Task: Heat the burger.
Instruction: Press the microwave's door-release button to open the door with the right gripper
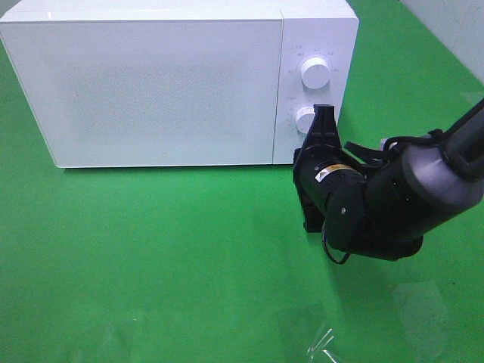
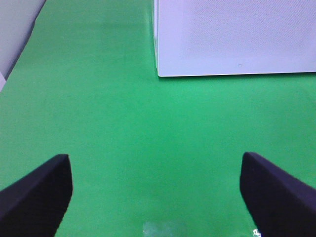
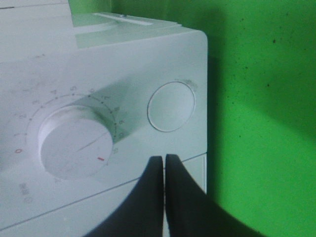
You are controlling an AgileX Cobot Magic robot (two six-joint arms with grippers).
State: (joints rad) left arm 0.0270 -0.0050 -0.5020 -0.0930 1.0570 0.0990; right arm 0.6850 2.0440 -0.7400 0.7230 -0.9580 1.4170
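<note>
The burger is not in view. A white microwave (image 1: 166, 91) stands at the back of the green cloth with its door shut; its corner also shows in the left wrist view (image 2: 232, 39). It has an upper knob (image 1: 314, 72) and a lower knob (image 1: 305, 119) on its right panel. My right gripper (image 1: 324, 112) is shut and empty, its tips right at the lower knob. In the right wrist view the shut fingertips (image 3: 164, 159) show just below the plain round knob (image 3: 172, 106). My left gripper (image 2: 154, 158) is open and empty over bare cloth.
A scrap of clear plastic (image 1: 321, 344) lies on the cloth near the front edge; it also shows in the left wrist view (image 2: 163, 229). A pale tiled wall (image 1: 446, 30) borders the table at the back right.
</note>
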